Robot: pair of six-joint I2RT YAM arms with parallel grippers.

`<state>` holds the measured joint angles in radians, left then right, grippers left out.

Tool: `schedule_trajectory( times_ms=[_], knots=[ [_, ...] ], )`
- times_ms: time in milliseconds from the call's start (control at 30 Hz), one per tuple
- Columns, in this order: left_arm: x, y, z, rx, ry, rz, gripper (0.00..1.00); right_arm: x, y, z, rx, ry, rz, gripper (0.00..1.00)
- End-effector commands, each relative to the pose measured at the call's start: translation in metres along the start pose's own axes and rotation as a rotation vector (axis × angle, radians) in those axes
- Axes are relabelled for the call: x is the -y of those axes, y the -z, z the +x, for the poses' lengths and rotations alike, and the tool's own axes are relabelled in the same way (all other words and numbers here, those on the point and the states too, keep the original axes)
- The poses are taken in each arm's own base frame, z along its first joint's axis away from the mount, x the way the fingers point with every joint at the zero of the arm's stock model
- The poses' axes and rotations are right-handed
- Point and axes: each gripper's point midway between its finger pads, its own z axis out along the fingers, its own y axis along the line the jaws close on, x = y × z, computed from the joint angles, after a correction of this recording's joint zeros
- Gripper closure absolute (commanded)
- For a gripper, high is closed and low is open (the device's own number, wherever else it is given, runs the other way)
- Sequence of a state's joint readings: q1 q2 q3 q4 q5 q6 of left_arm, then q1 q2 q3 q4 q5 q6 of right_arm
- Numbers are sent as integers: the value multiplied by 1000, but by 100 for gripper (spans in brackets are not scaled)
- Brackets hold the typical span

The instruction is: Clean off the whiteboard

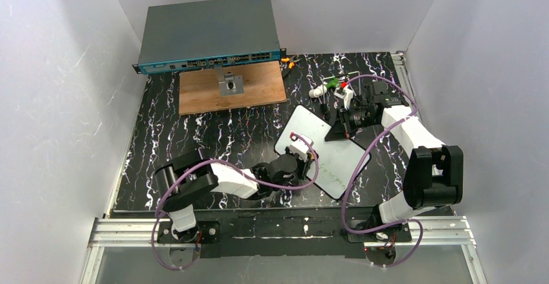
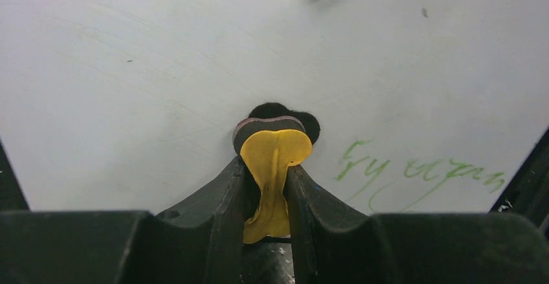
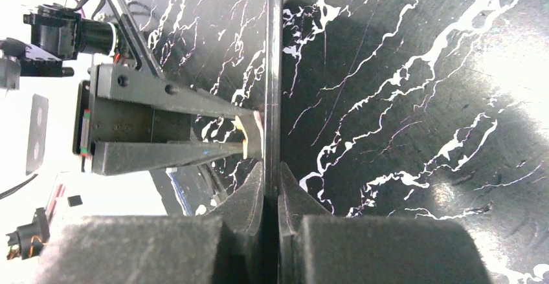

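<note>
Right gripper (image 3: 272, 184) is clenched on the thin rim, at 1 o'clock, of the whiteboard (image 1: 333, 161), probably a light, stiff, slippery sheet, held tilted toward 3 o'clock, up off the bench (image 1: 194, 142), while the left gripper (image 2: 267, 187), its arm stretched low from 7 o'clock, pinches a yellow eraser (image 2: 275, 148) against the board.

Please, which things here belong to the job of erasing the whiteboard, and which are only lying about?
For the job:
- whiteboard
- green writing on it
- yellow eraser, held in the left end effector
- right end effector, clamped on the whiteboard's edge

Only lying about:
- grey box at the back
- wooden board
- metal block on it
</note>
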<state>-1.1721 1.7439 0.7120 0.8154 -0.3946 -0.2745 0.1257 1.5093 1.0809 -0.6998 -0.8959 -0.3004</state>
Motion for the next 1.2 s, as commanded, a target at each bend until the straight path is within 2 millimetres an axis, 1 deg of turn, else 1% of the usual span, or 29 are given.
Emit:
schedule_trajectory(
  times_ms=[0,33,100,167,233,367,433,533,600,667,733,800,900,1033,1100,1167],
  knots=[
    [41,10,1,26,-65,139,100,-19,-4,2,10,3,-105,99],
    [50,9,4,22,-68,158,100,-18,-5,2,9,-1,-107,99],
    [60,7,8,13,-71,180,100,-19,-4,2,11,-5,-109,99],
    [63,5,11,6,-79,184,100,-19,-4,1,16,-8,-112,99],
    [59,3,12,7,-86,160,100,-18,-3,1,19,-10,-113,99],
    [29,-1,12,22,-78,52,100,-18,-3,1,20,-13,-115,99],
    [10,0,13,24,-57,5,100,-19,-3,1,19,-15,-116,99],
    [-14,3,7,39,-29,-55,100,-19,-3,0,21,-10,-118,99],
    [-23,6,4,46,-10,-74,100,-19,-3,1,21,-11,-118,99],
    [-26,8,5,46,-1,-78,100,-20,-3,1,20,-10,-119,99],
    [-23,8,5,41,0,-56,100,-20,-3,1,22,-9,-118,99],
    [-13,8,8,24,-10,-14,100,-20,-2,1,22,-9,-119,99],
    [9,8,8,31,-70,37,100,-20,-2,0,23,-8,-121,99],
    [48,6,11,33,-139,128,100,-20,-3,1,23,-9,-121,99],
    [59,4,17,20,-149,158,100,-21,-3,0,25,-7,-124,99],
    [62,3,21,15,-153,166,100,-22,-2,0,25,-10,-127,99]
  ],
)
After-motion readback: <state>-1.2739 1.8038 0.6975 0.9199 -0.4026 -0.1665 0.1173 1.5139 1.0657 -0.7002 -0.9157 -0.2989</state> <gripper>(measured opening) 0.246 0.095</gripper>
